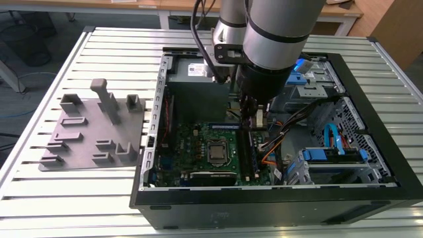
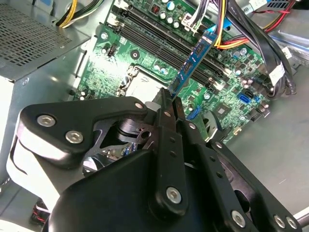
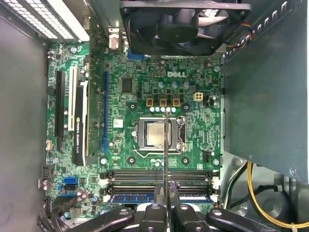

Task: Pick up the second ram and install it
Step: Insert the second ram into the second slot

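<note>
My gripper (image 2: pixel 170 99) is pinched tight on 1 end of the second ram (image 2: pixel 194 62), which sticks out past my fingertips inside the open computer case (image 1: pixel 264 208), above the motherboard (image 3: pixel 203 96). Its far end hangs over the black slot rails (image 3: pixel 135 176) along the board's edge, next to the processor socket (image 3: pixel 154 134). Another stick (image 3: pixel 135 198) already lies in 1 rail.
</note>
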Robot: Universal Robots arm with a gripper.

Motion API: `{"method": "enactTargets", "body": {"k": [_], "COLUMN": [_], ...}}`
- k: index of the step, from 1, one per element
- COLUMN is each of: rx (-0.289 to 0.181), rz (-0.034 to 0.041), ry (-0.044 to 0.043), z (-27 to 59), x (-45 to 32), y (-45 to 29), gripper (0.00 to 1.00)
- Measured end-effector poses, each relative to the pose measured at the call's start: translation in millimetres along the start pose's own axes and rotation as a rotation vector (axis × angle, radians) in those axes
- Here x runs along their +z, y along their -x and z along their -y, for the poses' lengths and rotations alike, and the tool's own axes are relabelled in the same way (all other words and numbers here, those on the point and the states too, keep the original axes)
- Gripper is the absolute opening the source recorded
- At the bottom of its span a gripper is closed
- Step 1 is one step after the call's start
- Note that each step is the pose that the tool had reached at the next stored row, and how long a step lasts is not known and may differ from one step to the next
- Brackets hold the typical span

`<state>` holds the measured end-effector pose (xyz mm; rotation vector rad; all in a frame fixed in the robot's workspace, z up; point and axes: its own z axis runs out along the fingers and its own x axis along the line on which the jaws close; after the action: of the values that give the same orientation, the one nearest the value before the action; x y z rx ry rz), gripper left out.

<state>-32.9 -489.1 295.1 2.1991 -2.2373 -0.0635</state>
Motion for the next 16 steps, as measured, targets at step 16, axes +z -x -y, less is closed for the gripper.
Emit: {"method": "enactTargets", "body": {"k": [16], "rx": [0.213], "rz": [0.0068], "ry": [-0.0055], "z": [0.0], "x": [0.2], "y": [0.0], "gripper": [0.14]}}
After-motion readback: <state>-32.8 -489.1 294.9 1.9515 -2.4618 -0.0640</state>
